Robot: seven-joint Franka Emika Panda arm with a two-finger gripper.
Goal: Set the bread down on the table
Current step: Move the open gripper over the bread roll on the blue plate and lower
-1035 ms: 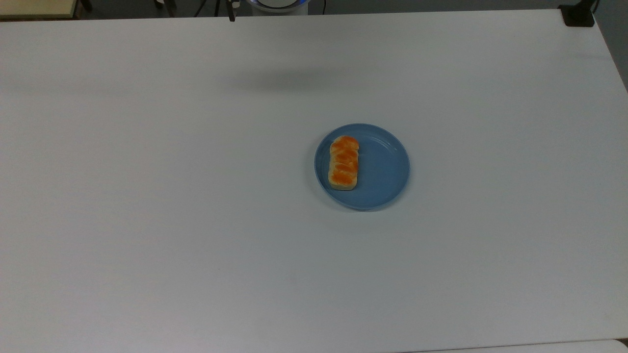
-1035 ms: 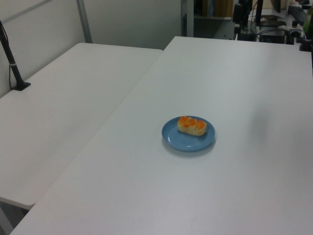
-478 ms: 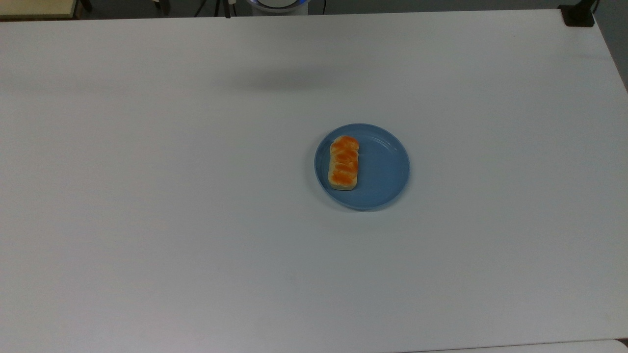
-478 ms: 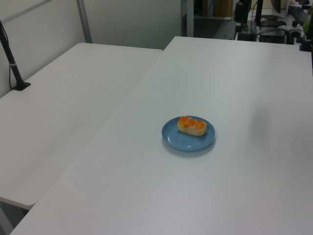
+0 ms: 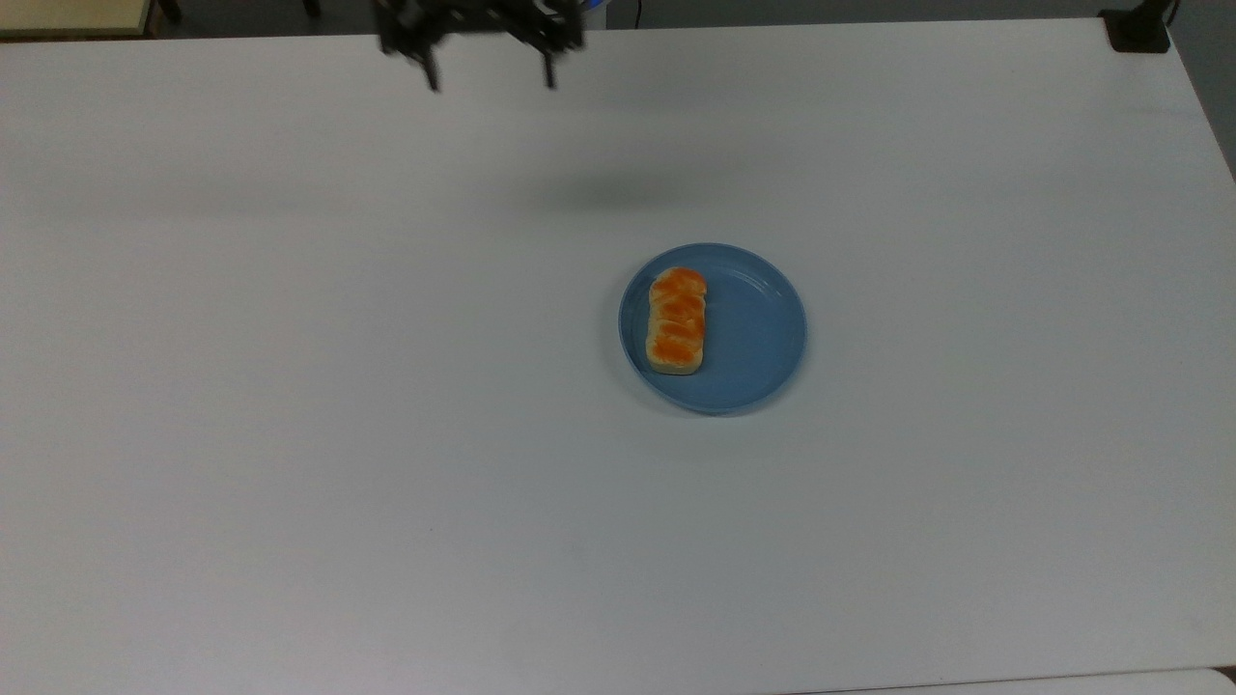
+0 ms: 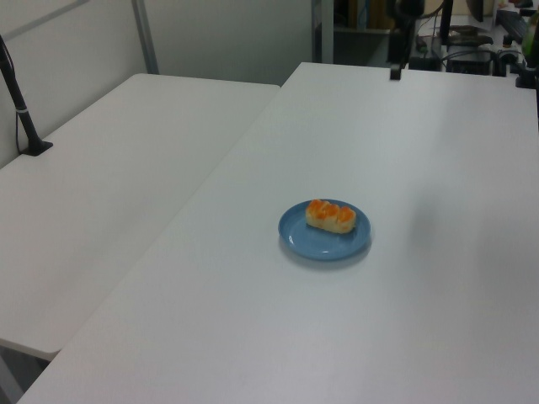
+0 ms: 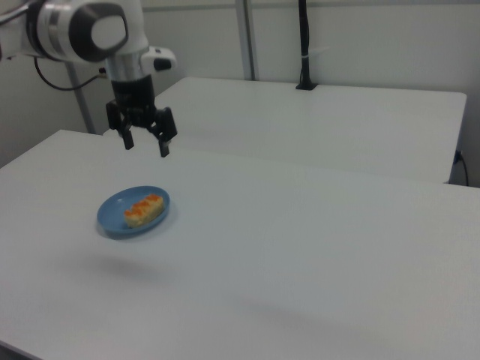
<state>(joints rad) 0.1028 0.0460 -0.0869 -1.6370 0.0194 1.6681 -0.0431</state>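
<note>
I see the table (image 5: 290,386), a large white matte top, and it carries the other things. In the right view my arm (image 7: 82,30) comes in from the right view's upper left, with its white rounded joints bent so that the wrist points straight down. The gripper (image 7: 145,145) hangs in the air above the table, well apart from its surface. Its two black fingers (image 7: 163,146) point down and stand spread with a clear gap between them, and nothing is between them. In the top view the gripper (image 5: 488,82) is at the upper edge, to the top view's left of the plate and far from it. A soft grey shadow (image 5: 618,190) lies on the table between the gripper and the plate in the top view.

The blue plate (image 5: 758,333) is round and sits flat on the table, a little to the top view's right of the middle. In the left view the blue plate (image 6: 316,244) is near the centre.

The bread (image 5: 677,320) lies inside the plate, on the top view's left part of it, close to the rim. Its long side runs up and down in the top view. The glossy orange-brown top faces up and the pale sides touch the plate. In the right view the bread (image 7: 143,210) lies across the plate, below the gripper and apart from it.
</note>
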